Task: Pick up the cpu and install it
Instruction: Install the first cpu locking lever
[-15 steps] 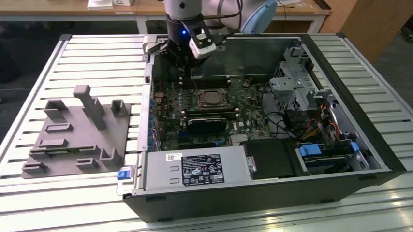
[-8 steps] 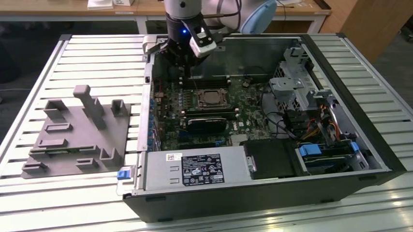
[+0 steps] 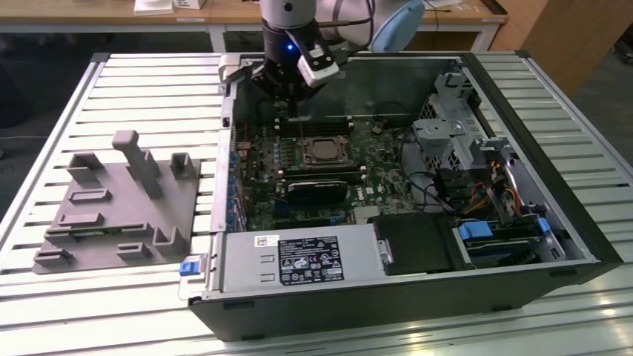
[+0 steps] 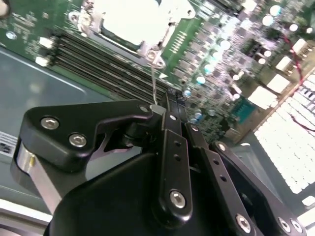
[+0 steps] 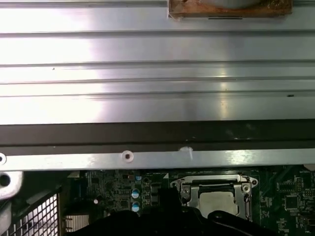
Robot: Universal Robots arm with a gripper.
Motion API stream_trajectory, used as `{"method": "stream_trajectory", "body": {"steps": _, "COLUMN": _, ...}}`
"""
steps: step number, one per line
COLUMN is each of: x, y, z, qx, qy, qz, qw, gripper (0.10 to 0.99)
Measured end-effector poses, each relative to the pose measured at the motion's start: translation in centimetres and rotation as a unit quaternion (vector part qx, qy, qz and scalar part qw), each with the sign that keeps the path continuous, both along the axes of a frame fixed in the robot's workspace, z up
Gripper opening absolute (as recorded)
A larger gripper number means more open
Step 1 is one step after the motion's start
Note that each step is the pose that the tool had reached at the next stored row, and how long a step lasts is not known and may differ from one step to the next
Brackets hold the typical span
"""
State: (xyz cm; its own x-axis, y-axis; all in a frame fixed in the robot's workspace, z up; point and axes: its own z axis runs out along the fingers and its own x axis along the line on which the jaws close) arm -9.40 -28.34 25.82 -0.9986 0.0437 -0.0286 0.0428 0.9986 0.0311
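The cpu lies flat in the motherboard socket, its silver-grey top plate showing inside the metal frame. In both wrist views it is a pale square within that frame. My gripper hangs over the memory slots just behind the socket, inside the open computer case. Its black fingers are pressed together. A thin wire socket lever rises from the frame's corner and ends right at my fingertips. Whether the lever is pinched between them cannot be told.
The black computer case lies open on a slatted metal table. A grey moulded fixture sits at the exterior view's left. A black heatsink block, a power supply and drive cages crowd the board.
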Motion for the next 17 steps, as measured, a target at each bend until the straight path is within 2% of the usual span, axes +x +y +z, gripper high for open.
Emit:
{"method": "stream_trajectory", "body": {"steps": 7, "x": 2.45, "y": 0.21, "z": -0.16, "qx": 0.0, "qy": 0.0007, "qz": 0.0, "qw": 1.0, "gripper": 0.106}}
{"method": "stream_trajectory", "body": {"steps": 11, "x": 2.96, "y": 0.21, "z": -0.23, "qx": 0.0004, "qy": 0.0006, "qz": 0.0, "qw": 1.0, "gripper": 0.106}}
{"method": "stream_trajectory", "body": {"steps": 12, "x": 2.96, "y": 0.17, "z": -0.24, "qx": 0.0046, "qy": 0.0008, "qz": 0.0, "qw": 1.0, "gripper": 0.106}}
{"method": "stream_trajectory", "body": {"steps": 15, "x": 2.97, "y": 0.0, "z": -0.32, "qx": 0.0281, "qy": 0.0008, "qz": 0.0, "qw": 0.9996, "gripper": 0.106}}
{"method": "stream_trajectory", "body": {"steps": 16, "x": 2.98, "y": -0.12, "z": -0.4, "qx": 0.0322, "qy": 0.0007, "qz": 0.0, "qw": 0.9995, "gripper": 0.106}}
{"method": "stream_trajectory", "body": {"steps": 17, "x": 2.98, "y": -0.19, "z": -0.46, "qx": 0.0324, "qy": 0.0006, "qz": 0.0, "qw": 0.9995, "gripper": 0.106}}
